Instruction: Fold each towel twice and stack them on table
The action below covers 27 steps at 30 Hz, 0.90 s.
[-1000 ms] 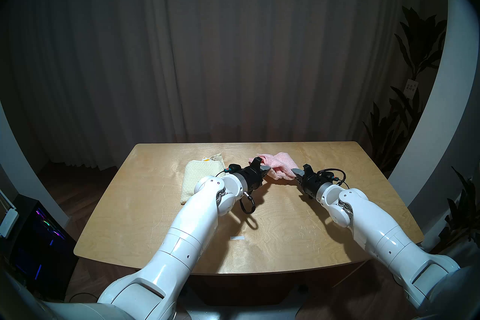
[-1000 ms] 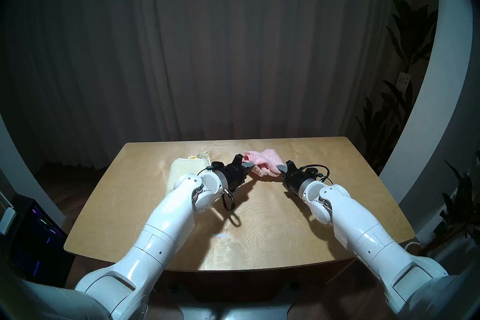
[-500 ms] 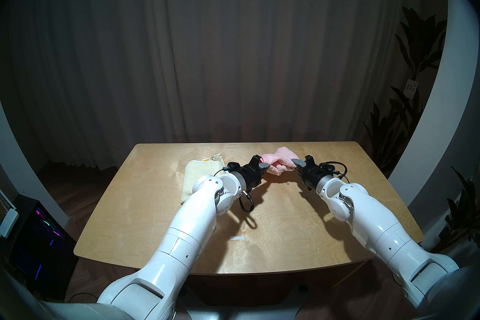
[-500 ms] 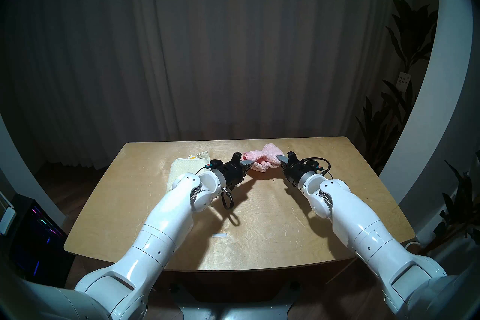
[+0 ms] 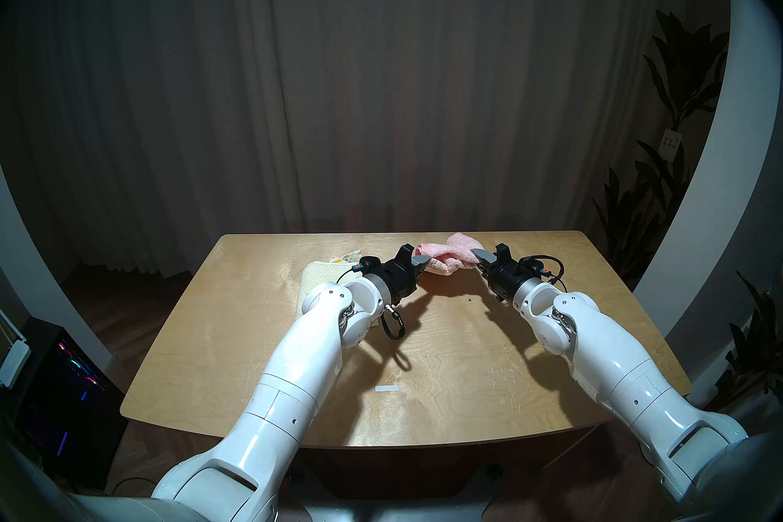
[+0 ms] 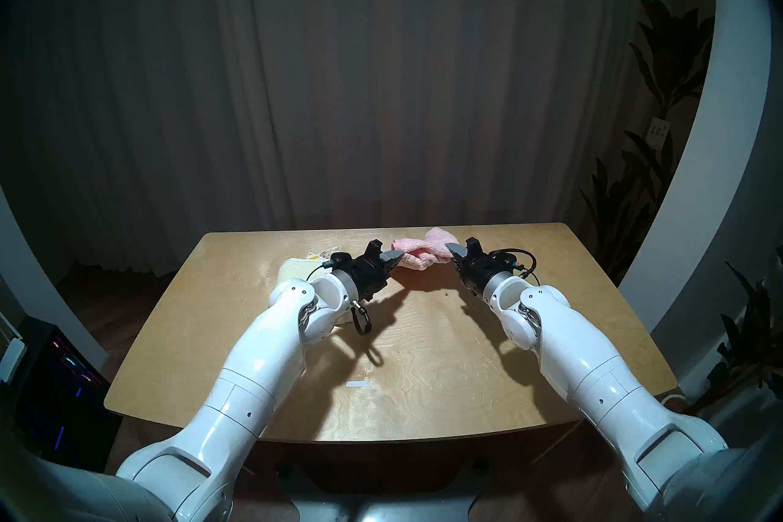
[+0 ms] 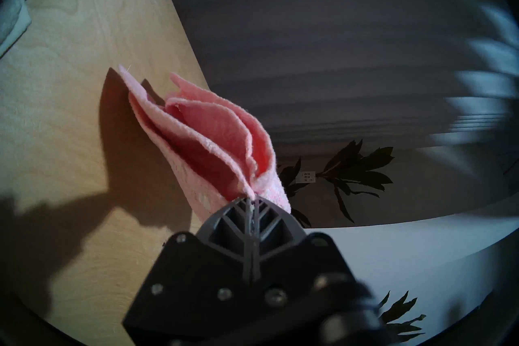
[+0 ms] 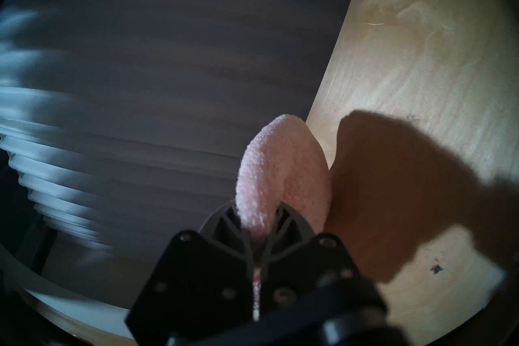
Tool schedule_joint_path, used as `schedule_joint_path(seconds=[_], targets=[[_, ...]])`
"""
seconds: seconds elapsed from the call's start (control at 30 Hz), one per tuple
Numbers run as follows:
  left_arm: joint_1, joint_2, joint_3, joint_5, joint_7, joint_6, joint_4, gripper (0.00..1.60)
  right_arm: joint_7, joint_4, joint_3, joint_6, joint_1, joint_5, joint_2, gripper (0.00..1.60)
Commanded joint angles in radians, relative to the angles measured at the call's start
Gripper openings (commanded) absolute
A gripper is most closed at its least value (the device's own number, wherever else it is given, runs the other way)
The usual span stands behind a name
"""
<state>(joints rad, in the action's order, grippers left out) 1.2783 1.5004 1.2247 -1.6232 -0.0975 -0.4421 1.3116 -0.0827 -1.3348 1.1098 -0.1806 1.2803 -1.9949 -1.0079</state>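
Your cream towel (image 5: 315, 279) lies folded on the worktop (image 5: 237, 339), far left, partly behind the left arm. Left hand (image 5: 419, 268) and right hand (image 5: 478, 256) are both clamped on the pink towel (image 5: 445, 260), which sags bunched between them above the worktop's far side.

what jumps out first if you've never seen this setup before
The pink towel stands out: bunched and lifted off the far part of the table, strung between the left tool and the right tool, both shut on it. Left of it lies the cream-yellow towel, already folded, partly hidden behind the left arm.
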Motion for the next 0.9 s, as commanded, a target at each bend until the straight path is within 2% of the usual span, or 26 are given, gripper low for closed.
schedule_joint_path(seconds=[0.0,0.87], targets=[[0.017,-0.012,0.008,-0.003,0.032,0.0,0.07,0.0,-0.021,-0.055,0.007,-0.001,-0.017,0.005,-0.002,0.0],[0.128,-0.091,0.07,0.01,0.055,0.031,0.266,0.0,0.004,-0.154,-0.025,0.022,-0.02,0.035,-0.05,0.0]])
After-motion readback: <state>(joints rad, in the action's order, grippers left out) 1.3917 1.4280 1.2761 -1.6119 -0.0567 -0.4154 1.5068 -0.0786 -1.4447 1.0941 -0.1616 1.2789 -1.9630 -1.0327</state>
